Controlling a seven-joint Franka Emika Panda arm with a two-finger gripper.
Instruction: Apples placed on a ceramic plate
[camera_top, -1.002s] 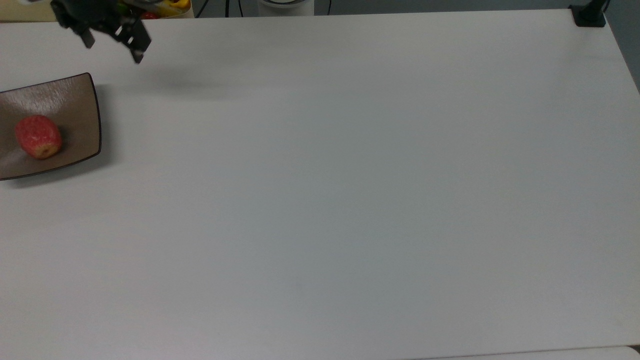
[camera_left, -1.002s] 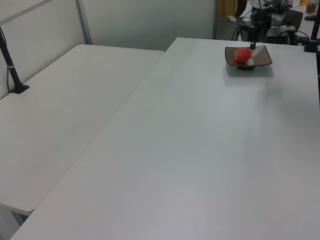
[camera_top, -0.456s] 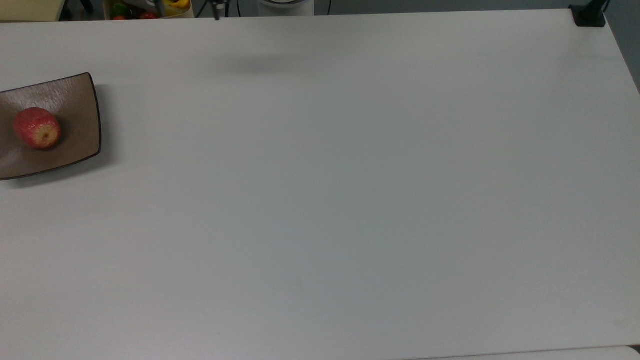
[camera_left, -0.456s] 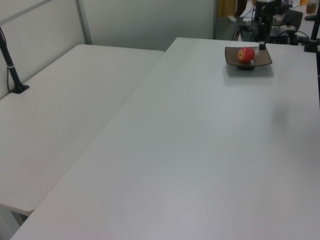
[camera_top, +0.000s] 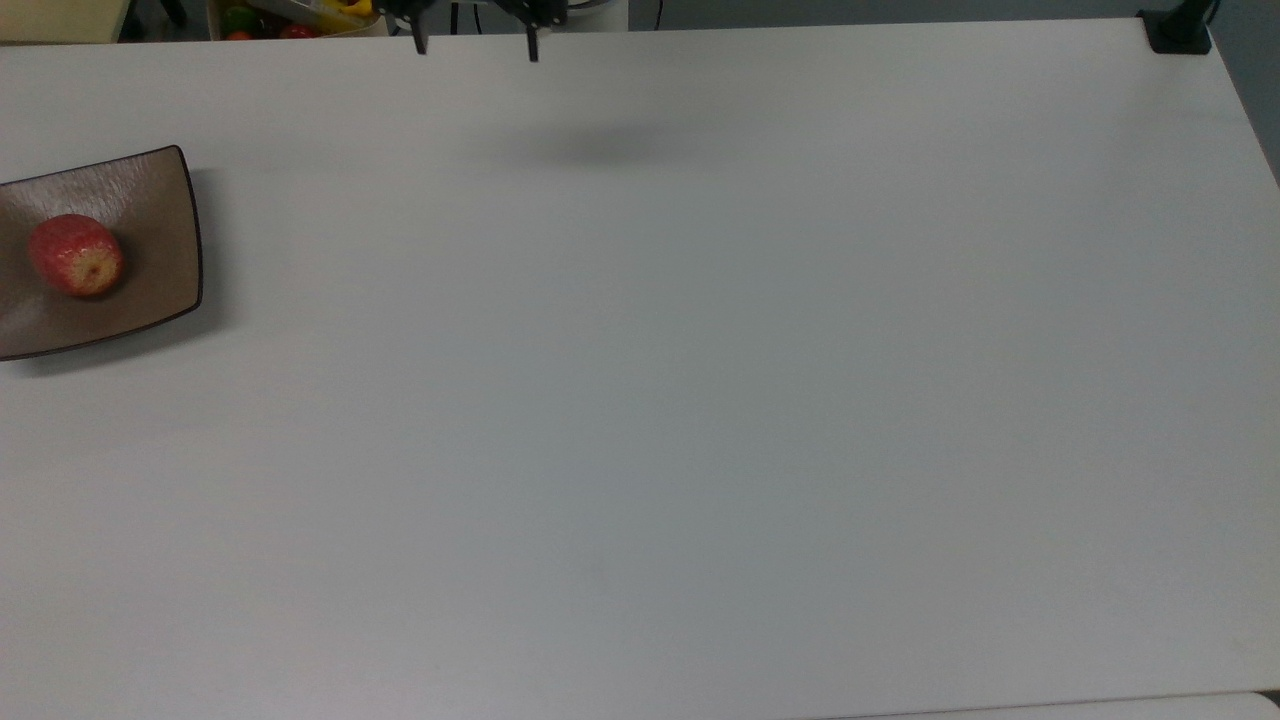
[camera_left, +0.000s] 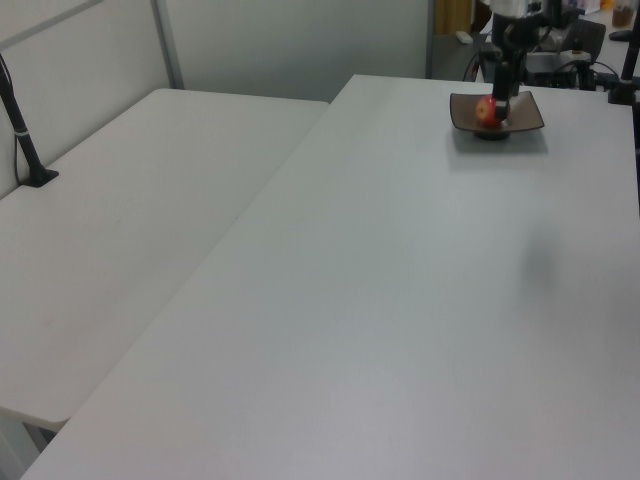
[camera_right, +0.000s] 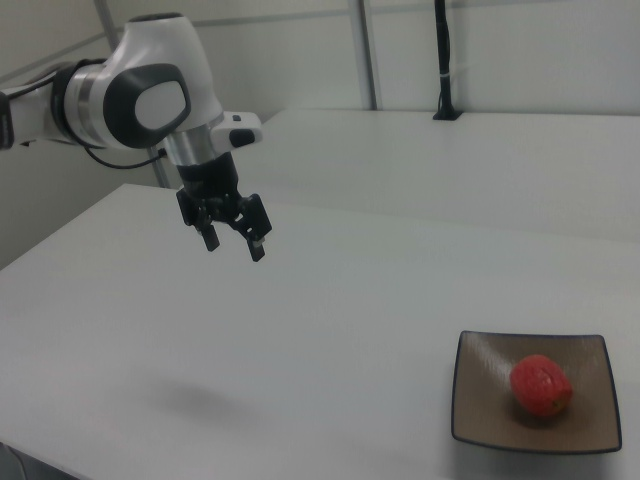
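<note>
1. White table (camera_top: 700, 400) fills the top view; a second white table w/ a dark post stands alongside in the left view, plain wall panels behind. Fruit box (camera_top: 295, 15) sits past the far edge in the top view.
2. Apple (camera_top: 76, 255) lies on the plate (camera_top: 160, 200), near its middle, pale stem end facing the top view's lower right. Same in the right view: apple (camera_right: 541, 386) resting inside the plate (camera_right: 480, 400), nothing touching it.
3. Plate is at the top view's left edge, partly cut off by the frame; flat on the table, upturned corners.
4. Gripper (camera_right: 232, 238) hangs in the air above the table, well apart from plate & apple, fingers spread wide, nothing between them. Top view shows the two fingertips of the gripper (camera_top: 476, 42) at the far edge, soft shadow on the table below.
5. Progress, as a judgement: task looks done, since the one apple seen is on the plate & the arm is clear of it. Nothing left except parking the arm; no other apples on the table.
</note>
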